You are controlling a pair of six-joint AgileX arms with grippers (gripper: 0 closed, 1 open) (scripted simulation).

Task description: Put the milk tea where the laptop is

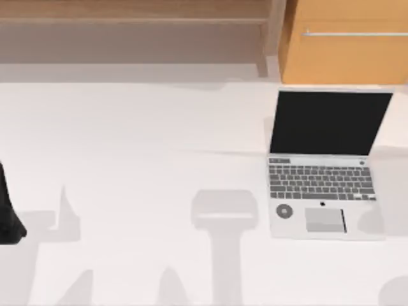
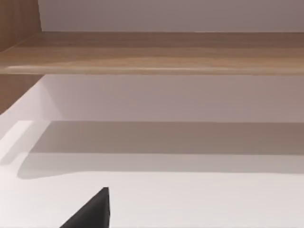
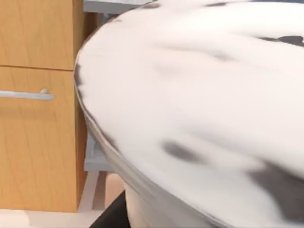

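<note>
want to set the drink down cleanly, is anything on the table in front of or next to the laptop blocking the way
Nothing visible does. The laptop stands open at the table's right side, and the white surface in front of it and to its left shows just shadows. In the right wrist view a white round object sits very close to the camera.

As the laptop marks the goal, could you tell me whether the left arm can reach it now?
Likely not easily: nothing blocks the way across the table, but the left arm sits at its far left edge and the open laptop stands far right.
</note>
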